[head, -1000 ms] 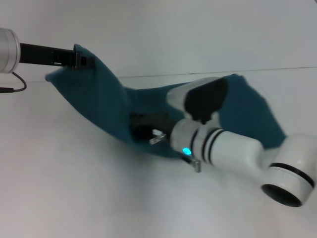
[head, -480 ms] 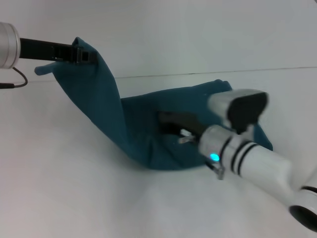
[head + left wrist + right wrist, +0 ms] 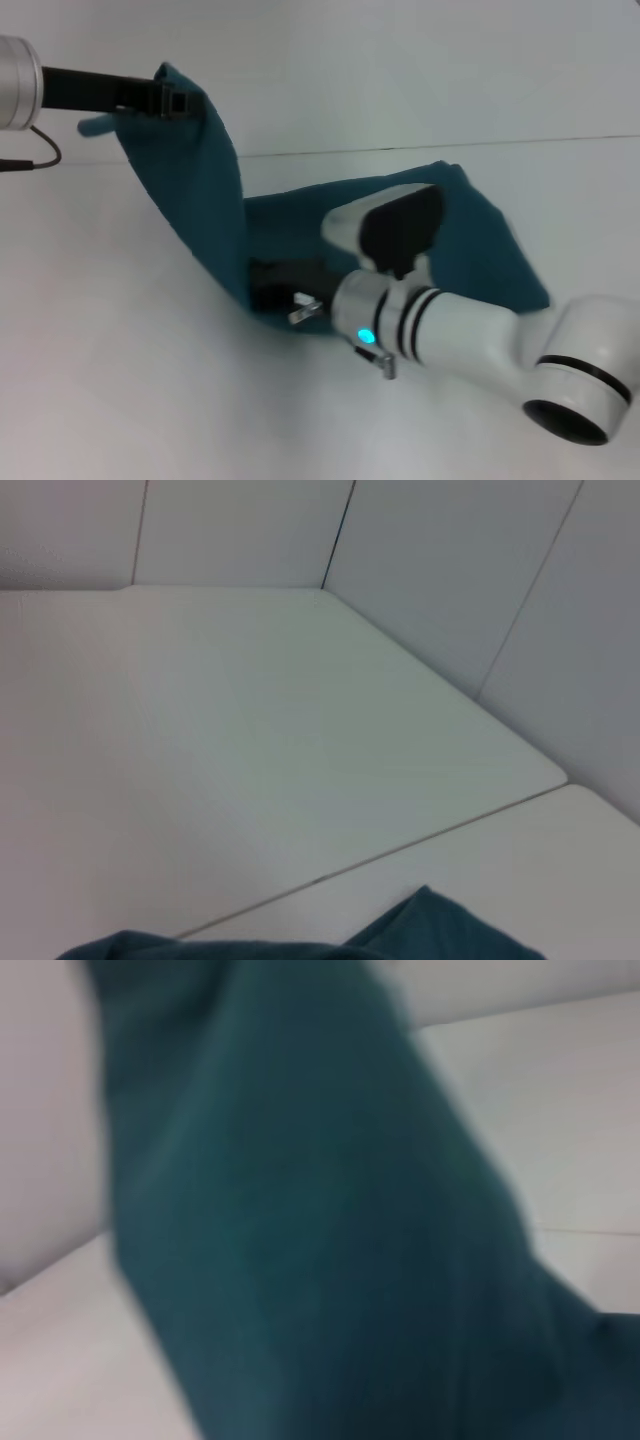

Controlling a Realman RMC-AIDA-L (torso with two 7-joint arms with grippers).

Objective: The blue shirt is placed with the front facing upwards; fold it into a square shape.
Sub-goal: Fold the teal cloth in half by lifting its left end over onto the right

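high at the tabletop's [image 3: 120, 380] far left, the left gripper [image 3: 170, 102] pinches the blue shirt's [image 3: 300, 240] raised edge to fold it, while the right gripper [image 3: 275, 283] sweeps along the low fold.

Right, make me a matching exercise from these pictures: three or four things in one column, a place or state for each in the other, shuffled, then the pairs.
Things
1. left hand
2. right hand
3. blue shirt
4. table

Places or states
A. white, bare in front of the cloth
B. raised, gripping the shirt's lifted edge
C. low at the table, at the shirt's near edge
D. partly hanging up, partly lying on the surface

Pairs: 1-B, 2-C, 3-D, 4-A
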